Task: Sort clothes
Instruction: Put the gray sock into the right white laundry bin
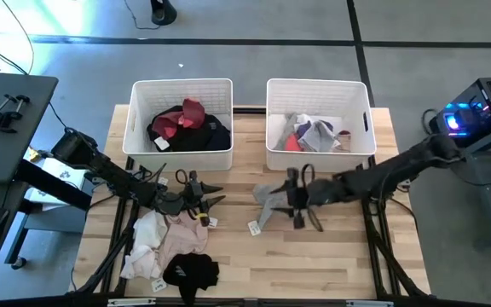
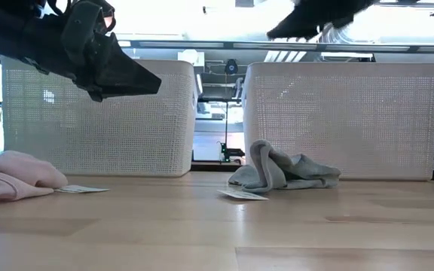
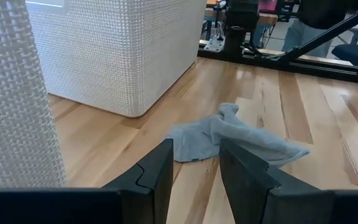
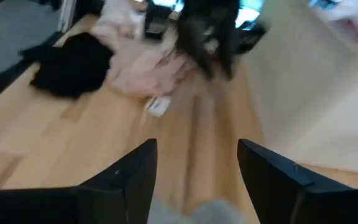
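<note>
While both arms hang over the middle of the wooden table (image 1: 331, 256), the right gripper (image 1: 295, 203) is well above a grey garment (image 1: 269, 203) with its fingers about half open and nothing between them. That grey garment lies crumpled on the table at about 6 o'clock from the right bin (image 1: 317, 124), its paper tag (image 2: 242, 195) flat on the wood beside it. At 9 o'clock from it, the left gripper (image 1: 196, 194) floats above the table with its fingers partly apart, also empty, pointing toward the grey garment. Below it, near the table's 7 o'clock corner, lies a pile of clothes: a white piece (image 1: 146, 232), a pink piece (image 1: 181, 237) and a black piece (image 1: 191, 272). At 12 o'clock from the pile, the left bin (image 1: 181, 124) holds maroon and black clothes (image 1: 187, 122), and the right bin holds grey, white and red pieces (image 1: 312, 133).
</note>
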`<control>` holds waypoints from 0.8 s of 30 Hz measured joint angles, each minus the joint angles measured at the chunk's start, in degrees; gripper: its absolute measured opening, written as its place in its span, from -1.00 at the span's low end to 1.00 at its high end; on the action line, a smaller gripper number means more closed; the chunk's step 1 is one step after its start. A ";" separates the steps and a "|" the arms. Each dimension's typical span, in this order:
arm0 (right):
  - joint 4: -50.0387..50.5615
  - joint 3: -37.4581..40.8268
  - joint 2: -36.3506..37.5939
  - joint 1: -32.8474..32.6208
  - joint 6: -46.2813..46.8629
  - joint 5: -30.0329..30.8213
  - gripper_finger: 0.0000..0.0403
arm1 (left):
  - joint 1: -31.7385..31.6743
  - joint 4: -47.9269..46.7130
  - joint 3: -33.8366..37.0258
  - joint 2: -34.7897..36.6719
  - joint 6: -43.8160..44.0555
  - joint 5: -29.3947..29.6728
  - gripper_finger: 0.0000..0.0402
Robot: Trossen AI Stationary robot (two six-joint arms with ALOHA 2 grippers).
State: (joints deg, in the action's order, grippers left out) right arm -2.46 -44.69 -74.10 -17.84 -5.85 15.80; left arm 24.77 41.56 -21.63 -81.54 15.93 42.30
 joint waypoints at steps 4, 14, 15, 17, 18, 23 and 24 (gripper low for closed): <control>-5.42 3.60 -6.83 -0.37 4.19 1.08 0.05 | -0.10 0.12 0.02 0.00 -1.48 0.02 -0.40; -5.93 3.64 -25.76 5.42 18.93 2.25 0.04 | -0.55 0.31 0.02 0.00 -4.53 0.24 -0.40; -6.76 3.51 -27.17 6.08 20.84 1.45 0.03 | -0.69 0.31 0.02 0.00 -4.30 0.24 -0.40; -7.71 3.27 -29.57 7.21 24.22 -1.28 -0.03 | -0.76 0.26 0.01 0.00 -4.07 0.24 -0.40; -7.68 3.20 -30.59 7.51 25.39 -2.43 -0.08 | -0.76 0.26 0.02 0.00 -4.09 0.24 -0.40; -8.81 3.02 -31.92 6.88 27.85 -3.82 -0.50 | -0.76 0.08 0.02 0.00 -4.09 0.24 -0.40; -8.44 3.02 -31.49 6.35 27.90 -4.04 -0.60 | -0.76 0.03 0.02 0.00 -4.09 0.24 -0.40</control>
State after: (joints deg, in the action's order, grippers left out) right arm -10.90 -41.67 -105.59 -11.49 22.06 11.76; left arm 24.01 41.59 -21.61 -81.54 11.84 42.54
